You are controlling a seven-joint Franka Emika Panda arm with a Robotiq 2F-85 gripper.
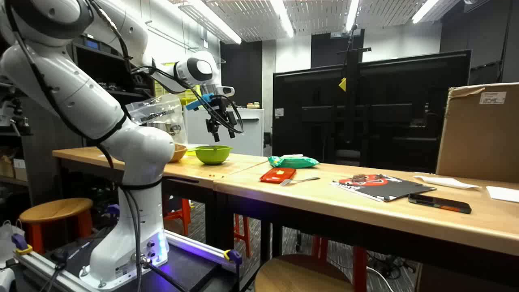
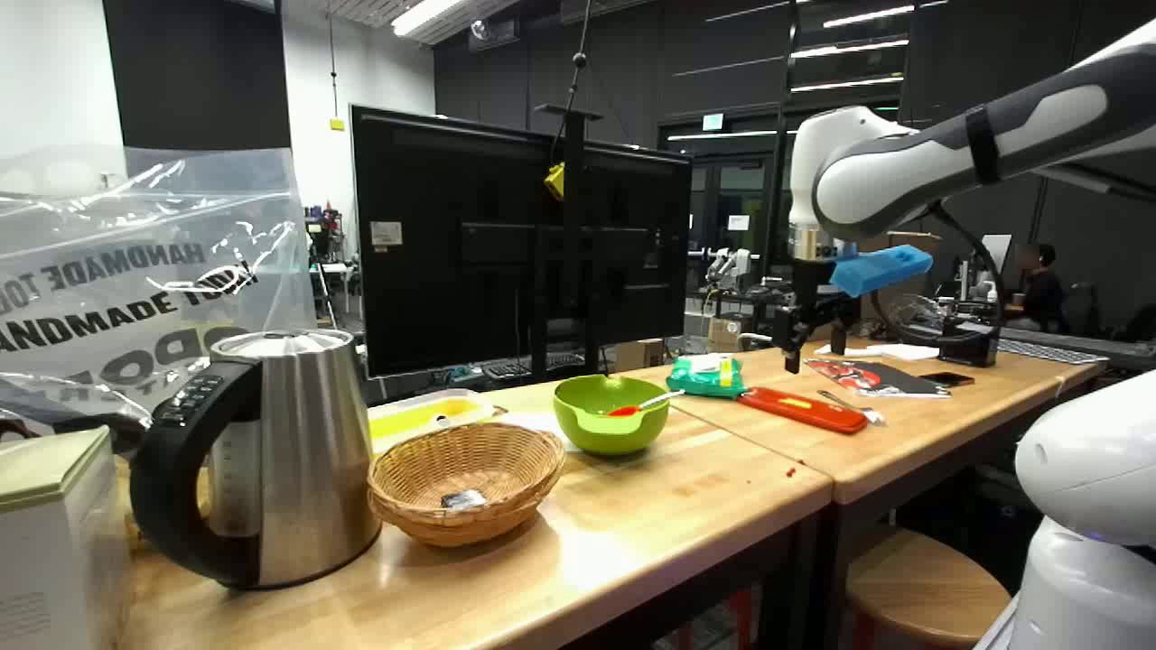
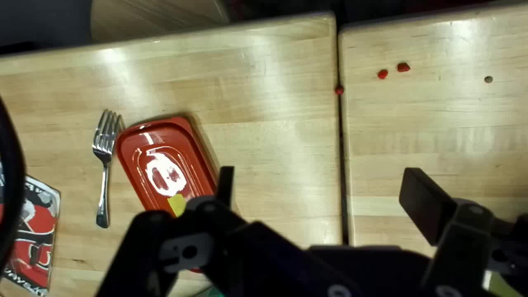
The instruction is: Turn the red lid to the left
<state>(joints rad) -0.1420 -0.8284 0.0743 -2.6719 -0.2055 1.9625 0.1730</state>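
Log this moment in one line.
task: turn lid left | gripper: open, empty, raised | lid: on table, ungripped | fork: beside lid

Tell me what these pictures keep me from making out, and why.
Red lid: in the wrist view, the gripper covers much of its lower part.
Printed sheet: in the wrist view, cut off by the left edge and partly covered by a dark cable.
Wicker basket: in an exterior view, partly hidden by the robot arm.
Label on the cardboard box: in an exterior view, too small to read.
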